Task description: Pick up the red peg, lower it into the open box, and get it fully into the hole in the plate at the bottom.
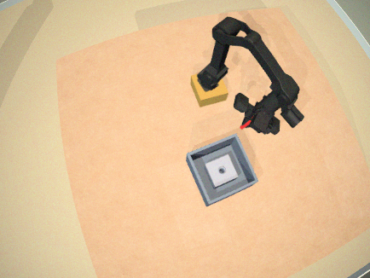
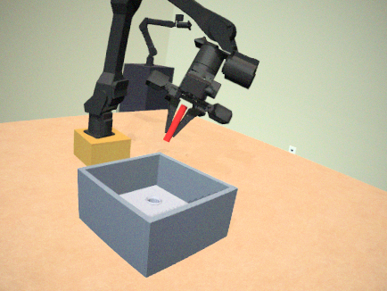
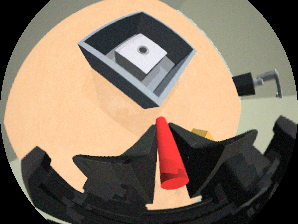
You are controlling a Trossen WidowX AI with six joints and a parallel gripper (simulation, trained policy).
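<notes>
Red peg (image 1: 245,124) (image 2: 176,123) (image 3: 170,153) pinched in nearly closed claw (image 1: 252,121) (image 2: 171,132) (image 3: 162,127), tilted, tip beyond fingertips; open box (image 1: 246,159) (image 2: 192,241) (image 3: 120,75) ahead of claw, below.

A yellow block (image 1: 213,99) (image 2: 111,151) (image 3: 201,133) rests on the table (image 1: 128,179) (image 2: 294,223) (image 3: 55,95). A dark cabinet (image 2: 153,87) and white wall socket (image 2: 292,150) are beyond the table.

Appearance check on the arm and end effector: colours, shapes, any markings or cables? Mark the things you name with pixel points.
Arm (image 1: 264,57) (image 2: 117,49): matte black, chunky joint housings, straight links. End effector (image 1: 245,124) (image 2: 170,134) (image 3: 162,127): also black, two tapered wedge-like fingers, blocky side pieces. No readable markings or loose cables visible.
</notes>
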